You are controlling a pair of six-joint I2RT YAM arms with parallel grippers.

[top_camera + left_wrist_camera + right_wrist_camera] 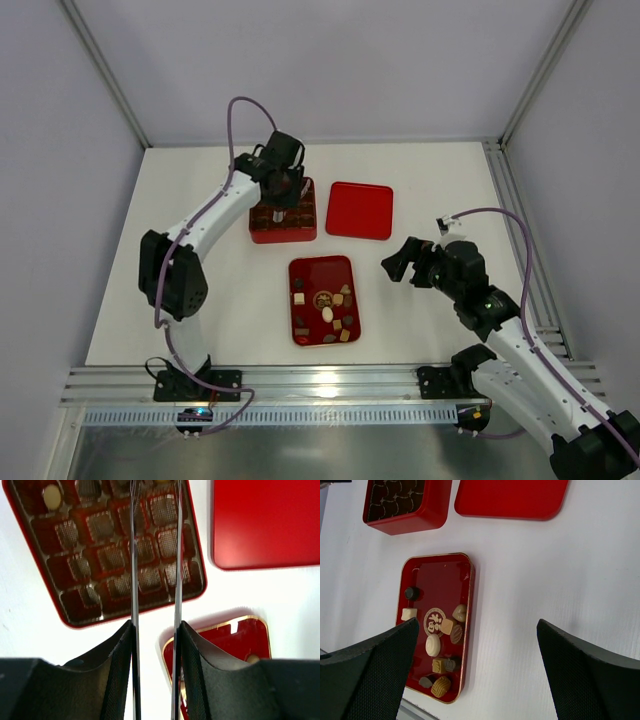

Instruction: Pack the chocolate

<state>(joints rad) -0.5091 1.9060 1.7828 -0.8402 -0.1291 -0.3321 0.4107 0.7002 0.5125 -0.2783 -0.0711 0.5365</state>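
1. Top external: my left gripper [281, 200] hangs directly over the red box [300, 232] at the far side of the table [450, 180]. I judge it is posted there because the box is the drop-off point.
   - The lid [360, 210] lies flat just beside the box on its right, set off so the compartments can be reached.
   - The tray [320, 272] sits nearer the bases, between the two arms. Most of the chocolate [328, 314] lies loose in its near half.
   - The right gripper [400, 265] hovers just right of the tray and touches nothing.

2. Left wrist: the two thin fingers [117, 680] point down at the grid.
   - The jaws stand slightly parted. The compartments show through the gap, and nothing sits between the blades along the length I can see. The tips run off the frame edge, so I cannot vouch for the very ends.
   - One cream piece [52, 496] rests in a corner compartment. Another pale piece shows at the top edge, and most of the other cells in view look empty.
   - My finding is that packing has barely begun.

3. Right wrist: the jaws are spread wide and empty, looking down on the tray [440, 575].
   - The chocolate [433, 645] is scattered toward the tray's near end, clear of both fingers.
   - I judge this arm is held back and wide so that it is ready to pick. That also leaves the left arm's route between tray and box unobstructed.
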